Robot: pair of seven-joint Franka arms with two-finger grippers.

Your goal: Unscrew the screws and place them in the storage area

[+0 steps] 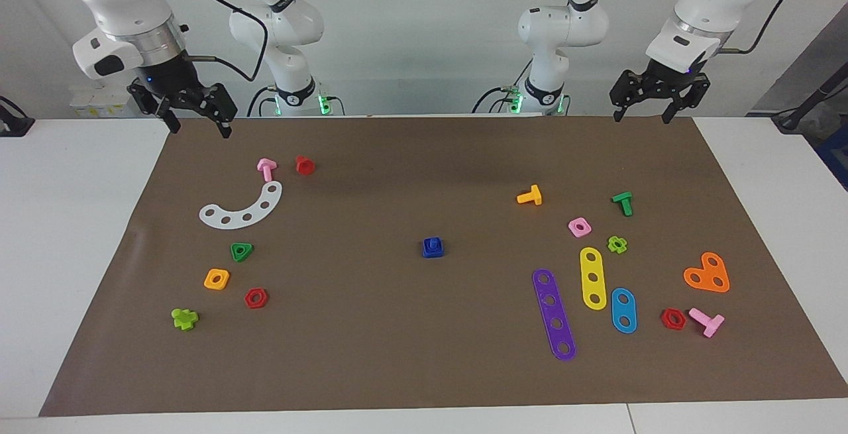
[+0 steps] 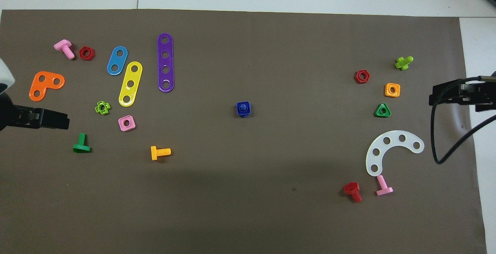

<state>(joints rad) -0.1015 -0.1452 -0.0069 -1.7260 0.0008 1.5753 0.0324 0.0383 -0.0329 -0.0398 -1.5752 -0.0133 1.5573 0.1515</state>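
The dark-blue bolt sits threaded in its blue square nut in the middle of the brown mat; it also shows in the overhead view. My left gripper is open and empty, raised over the middle of the mat's side at the left arm's end; in the overhead view it is beside the green bolt. My right gripper is open and empty, raised over the middle of the mat's side edge at the right arm's end. Both are well apart from the blue bolt.
Toward the left arm's end lie an orange bolt, green bolt, pink nut, purple strip, yellow strip and orange plate. Toward the right arm's end lie a white arc, pink bolt, red bolt and several nuts.
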